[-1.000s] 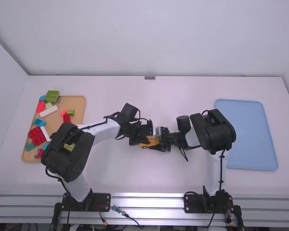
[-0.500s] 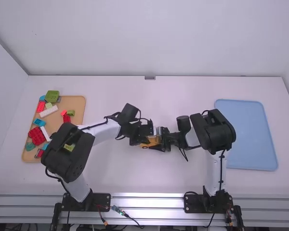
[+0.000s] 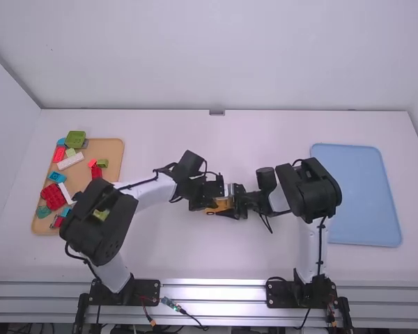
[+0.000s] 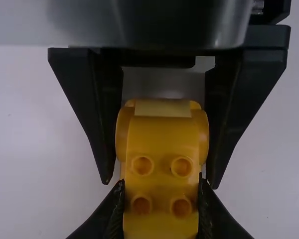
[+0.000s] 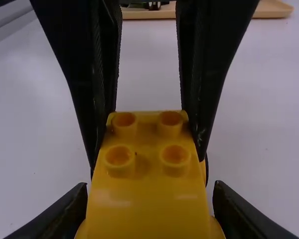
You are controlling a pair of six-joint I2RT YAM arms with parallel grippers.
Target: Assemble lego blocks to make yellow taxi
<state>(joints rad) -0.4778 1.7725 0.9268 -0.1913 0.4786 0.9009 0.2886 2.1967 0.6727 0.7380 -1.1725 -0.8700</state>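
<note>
In the high view, my left gripper (image 3: pixel 207 197) and my right gripper (image 3: pixel 234 203) meet at a yellow block assembly (image 3: pixel 221 205) over the table's middle, with a small dark round part low on its side. In the left wrist view, my left gripper (image 4: pixel 161 185) is shut on the near end of the yellow assembly (image 4: pixel 162 164), studs facing the camera, while the right gripper's fingers flank its far end. In the right wrist view, my right gripper (image 5: pixel 150 186) is shut on the wide near part of the yellow assembly (image 5: pixel 147 184); the left gripper's fingers press its far studded end.
A tan tray (image 3: pixel 113 149) with several red, green, blue and white blocks stands at the left, partly behind the left arm. A blue tray (image 3: pixel 355 195) lies at the right, beyond the right arm's elbow. White table surface (image 3: pixel 216 257) surrounds both grippers.
The left arm and its gripper have shifted very slightly to the right. The right arm and the yellow assembly look nearly unchanged.
</note>
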